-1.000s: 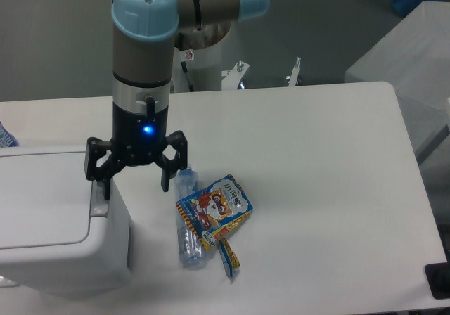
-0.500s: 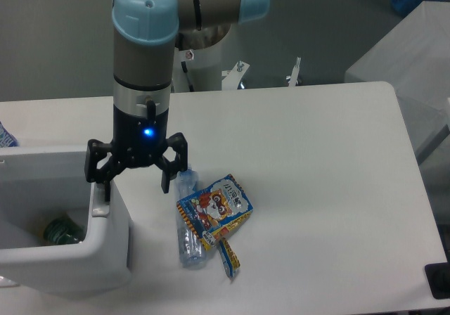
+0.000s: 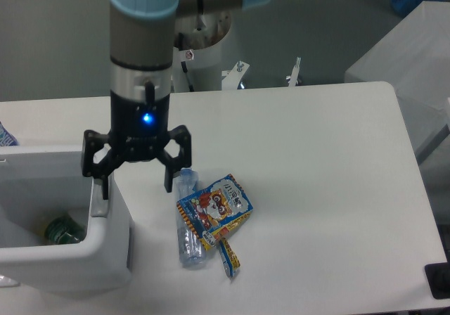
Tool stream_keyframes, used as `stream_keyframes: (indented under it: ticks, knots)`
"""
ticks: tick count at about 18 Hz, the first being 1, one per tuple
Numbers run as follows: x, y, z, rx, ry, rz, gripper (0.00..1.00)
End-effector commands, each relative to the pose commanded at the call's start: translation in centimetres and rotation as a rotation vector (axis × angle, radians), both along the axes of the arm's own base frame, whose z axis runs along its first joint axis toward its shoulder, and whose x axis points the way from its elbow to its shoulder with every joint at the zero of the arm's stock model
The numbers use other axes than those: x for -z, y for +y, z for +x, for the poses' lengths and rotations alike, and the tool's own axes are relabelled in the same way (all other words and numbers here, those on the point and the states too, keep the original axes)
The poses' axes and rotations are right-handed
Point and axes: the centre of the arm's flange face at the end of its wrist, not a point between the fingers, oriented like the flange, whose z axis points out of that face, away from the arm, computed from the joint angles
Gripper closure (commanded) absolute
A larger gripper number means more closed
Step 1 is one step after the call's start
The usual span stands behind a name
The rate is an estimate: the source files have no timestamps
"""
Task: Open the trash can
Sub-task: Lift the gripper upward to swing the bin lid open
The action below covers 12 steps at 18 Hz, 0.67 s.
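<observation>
Since the earlier frame the pincer has lifted slightly, fingers spread and empty. The trash can, at eight o'clock on the tabletop, stands open; a green bottle lies inside.

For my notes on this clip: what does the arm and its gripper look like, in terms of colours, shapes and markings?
The arm is a thick silver-grey tube with light blue caps at the joints. Its wrist ends in a black cylinder carrying a lit blue light. Below that sits the gripper, black, with two angular fingers splayed outward from the body. A thin dark cable runs near the upper joint.
</observation>
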Motion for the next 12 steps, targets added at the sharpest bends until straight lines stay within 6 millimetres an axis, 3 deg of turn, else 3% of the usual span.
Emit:
stream_keyframes:
  ticks: [5,8,12]
  knots:
    - [-0.1,-2.1,-3.3,-0.029,0.112,-0.097,0.00]
    - [1.3,-3.2,-4.2,0.026,0.167,-0.253,0.00]
    - [1.7,-4.8,-6.5,0.007,0.189,-0.300,0.00]
